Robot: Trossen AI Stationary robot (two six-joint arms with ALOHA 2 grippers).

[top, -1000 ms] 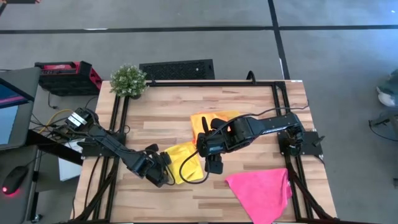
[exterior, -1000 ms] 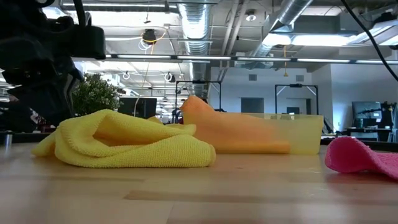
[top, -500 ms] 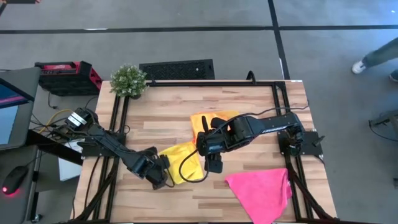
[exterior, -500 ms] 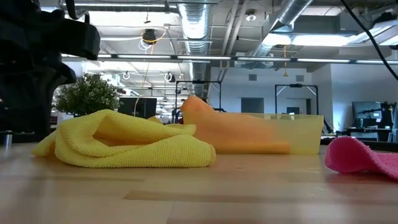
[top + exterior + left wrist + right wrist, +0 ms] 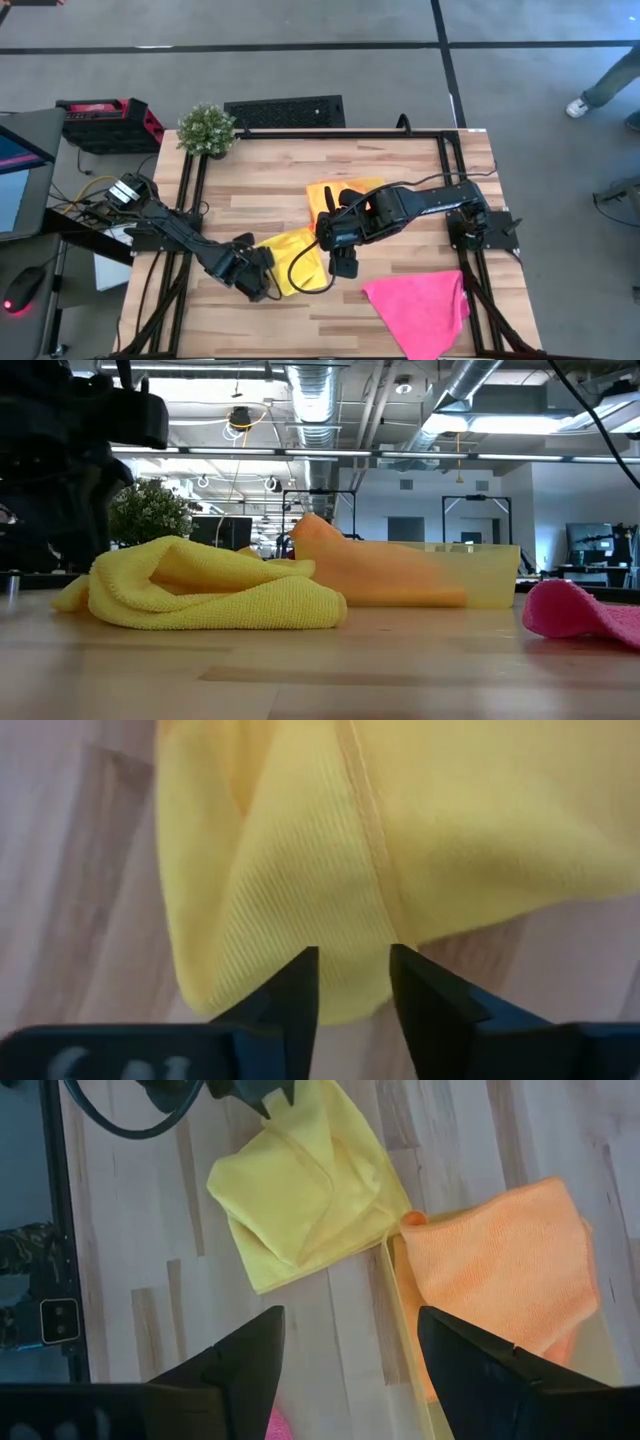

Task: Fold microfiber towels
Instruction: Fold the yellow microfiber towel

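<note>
Left fingers [image 5: 352,982] apparently newly parted.

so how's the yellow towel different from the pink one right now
The yellow towel lies bunched and partly folded between the two arms; the pink towel lies spread out flatter at the table's front right edge. The left gripper sits right at the yellow towel's edge, fingers apart, and the right gripper hangs open above it; no gripper is near the pink towel. Both are soft cloths resting on the wooden table.
</note>
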